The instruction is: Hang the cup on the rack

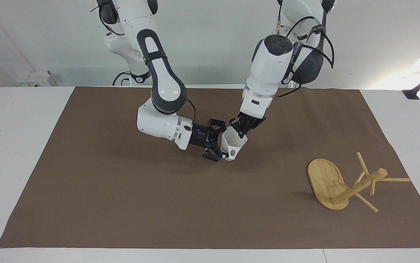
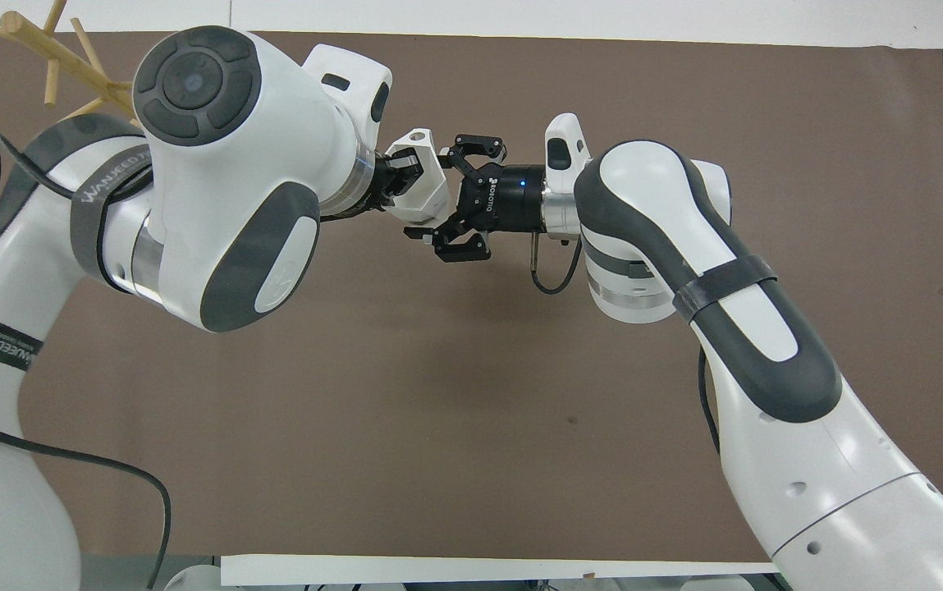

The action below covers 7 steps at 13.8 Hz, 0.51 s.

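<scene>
The white faceted cup (image 1: 233,143) hangs in the air over the middle of the brown mat, also seen in the overhead view (image 2: 422,185). My left gripper (image 1: 242,134) comes down from above and is shut on the cup's rim, one finger inside it (image 2: 395,174). My right gripper (image 1: 221,144) points sideways at the cup's body with its jaws spread wide around it (image 2: 438,197). The bamboo rack (image 1: 341,186) stands upright on the mat toward the left arm's end of the table; only its post and pegs show in the overhead view (image 2: 52,51).
The brown mat (image 1: 122,201) covers most of the white table. A black clamp (image 1: 412,93) stands on the table edge near the left arm's base.
</scene>
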### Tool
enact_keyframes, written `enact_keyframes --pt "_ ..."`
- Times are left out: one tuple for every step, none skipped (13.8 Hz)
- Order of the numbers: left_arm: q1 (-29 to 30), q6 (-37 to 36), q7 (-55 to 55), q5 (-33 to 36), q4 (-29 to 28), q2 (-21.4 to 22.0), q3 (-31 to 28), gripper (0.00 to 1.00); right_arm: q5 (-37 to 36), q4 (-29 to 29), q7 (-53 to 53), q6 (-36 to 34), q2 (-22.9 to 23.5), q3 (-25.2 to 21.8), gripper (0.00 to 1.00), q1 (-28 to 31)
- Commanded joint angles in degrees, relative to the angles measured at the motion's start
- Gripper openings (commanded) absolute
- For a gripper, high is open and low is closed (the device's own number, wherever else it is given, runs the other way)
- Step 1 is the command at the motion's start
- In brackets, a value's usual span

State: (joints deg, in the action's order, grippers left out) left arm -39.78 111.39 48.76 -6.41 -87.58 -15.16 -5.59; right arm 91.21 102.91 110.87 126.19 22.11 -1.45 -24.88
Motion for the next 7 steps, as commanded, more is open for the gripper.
enact_keyframes --pt "-0.82 0.41 -0.42 -0.53 0.21 -0.13 -0.82 0.00 -2.24 8.69 0.40 -2.08 -7.85 0.22 1.00 3.94" --pt "-0.91 -0.38 0.10 -0.44 0.48 -0.05 -1.00 0.00 -5.13 10.54 0.40 -4.26 -9.61 0.22 1.00 5.96" --pt "-1.00 -1.60 2.37 0.17 0.74 -0.04 -1.09 0.00 -10.38 11.86 0.40 -7.59 -11.11 0.14 1.00 9.72" --pt "-0.83 -1.79 3.61 1.65 0.57 0.13 -1.09 0.00 -16.70 12.05 0.32 -11.10 -11.82 0.05 1.00 13.50" --pt "-0.39 -1.88 3.88 2.97 0.13 0.65 -1.09 0.00 -24.77 11.62 0.14 -15.14 -12.26 0.05 1.00 17.98" --pt "0.05 -2.14 3.71 3.16 -0.48 1.53 -1.44 0.00 -32.16 10.48 -0.21 -18.58 -12.44 0.05 1.00 22.11" --pt "1.53 -2.23 3.36 3.16 -0.92 2.23 -1.44 0.00 -38.67 8.99 -0.39 -21.31 -12.53 0.05 1.00 25.98"
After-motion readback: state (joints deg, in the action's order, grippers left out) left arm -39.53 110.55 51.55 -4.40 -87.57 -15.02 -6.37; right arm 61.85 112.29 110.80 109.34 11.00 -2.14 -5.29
